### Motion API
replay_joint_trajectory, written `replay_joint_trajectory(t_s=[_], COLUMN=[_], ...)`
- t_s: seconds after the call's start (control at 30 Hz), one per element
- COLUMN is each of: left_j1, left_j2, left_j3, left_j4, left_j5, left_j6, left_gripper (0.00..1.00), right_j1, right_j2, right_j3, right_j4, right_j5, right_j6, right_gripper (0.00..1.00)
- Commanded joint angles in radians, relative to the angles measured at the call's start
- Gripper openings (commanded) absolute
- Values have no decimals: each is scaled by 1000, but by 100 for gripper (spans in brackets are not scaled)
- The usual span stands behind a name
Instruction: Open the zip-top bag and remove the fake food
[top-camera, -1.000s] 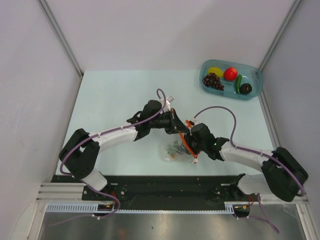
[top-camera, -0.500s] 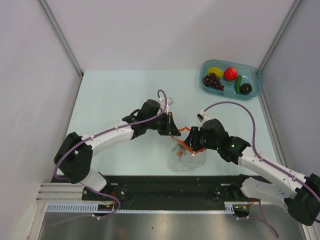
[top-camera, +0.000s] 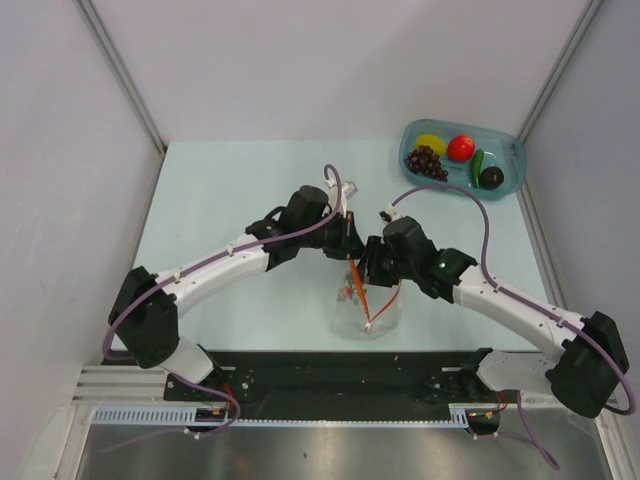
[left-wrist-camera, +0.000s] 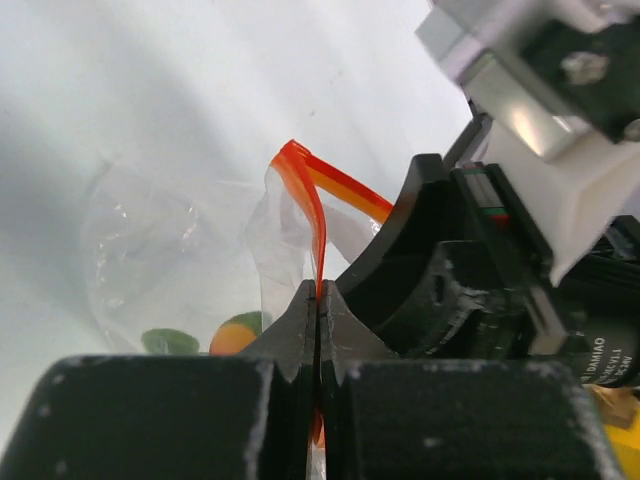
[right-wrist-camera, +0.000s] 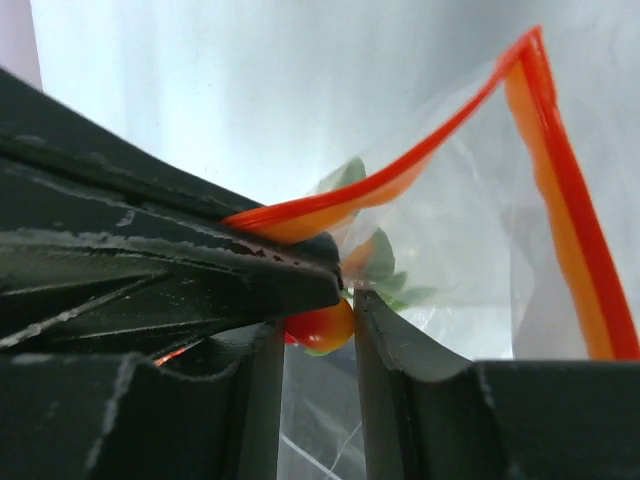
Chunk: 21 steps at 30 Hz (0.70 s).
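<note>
Left wrist, left end effector clamping zip-top bag, right end effector gripping fake food

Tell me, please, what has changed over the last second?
The zip-top bag stayed held up by the left tool gripping its orange strip, while the right tool rose gripping fake food in the bag. The teal tray and the fake food in it stayed put.

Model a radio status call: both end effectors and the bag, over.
Left end effector shut on zip-top bag strip. Right end effector pinching fake food. Fake food inside bag. Nothing blocking.
</note>
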Motion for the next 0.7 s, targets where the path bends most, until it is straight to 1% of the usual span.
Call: replay_joint_trajectory(t_s=[0.0, 0.13, 0.2, 0.27, 0.3, 0.37, 0.47, 0.57, 0.67], left_j1=[-36, -36, -36, -38, -38, -36, -27, -3, 21], left_j2=[-47, -52, -50, -39, -38, -44, -65, -76, -82], left_j3=[45, 49, 52, 71, 78, 78, 62, 43, 28], left_j4=[-59, -105, -102, -123, -132, -142, -142, -143, -142], left_j5=[-27, -73, -78, -87, -96, -107, -124, -110, -101], left_j6=[75, 118, 126, 144, 150, 163, 179, 178, 186], left_gripper=[0, 0, 0, 0, 0, 0, 0, 0, 0], right_j1=[-8, -3, 6, 18, 29, 64, 73, 66, 35], right_j2=[20, -10, -29, -37, -40, -68, -111, -169, -226], right_j3=[121, 152, 155, 162, 172, 190, 192, 192, 205], right_j4=[-19, -90, -88, -81, -106, -151, -237, -317, -344], right_j5=[40, 54, 39, -11, -8, 51, 119, 166, 175], right_j6=[3, 17, 22, 20, 14, 8, -1, -12, -15], right_gripper=[2, 2, 2, 2, 2, 2, 2, 2, 2])
